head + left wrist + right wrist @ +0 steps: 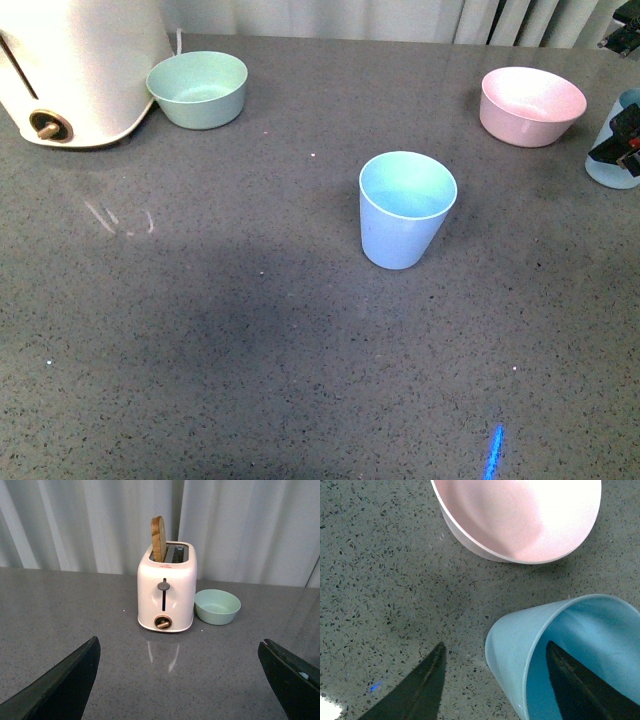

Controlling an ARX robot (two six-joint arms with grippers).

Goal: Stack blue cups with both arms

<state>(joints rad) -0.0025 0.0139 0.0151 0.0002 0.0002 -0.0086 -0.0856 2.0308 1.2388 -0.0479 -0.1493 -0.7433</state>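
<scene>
As right hand [495, 645] straddles cup [590, 625], jaws gape.

Two blue cups [405, 210] [603, 174], two bowls [198, 88] [532, 105], one toaster [80, 60].

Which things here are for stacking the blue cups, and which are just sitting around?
Job: light blue plastic tumbler mid-table; second light blue tumbler at right edge; right end effector straddling its wall.
Lying about: mint green bowl; pink bowl; cream toaster holding brown slice.
</scene>
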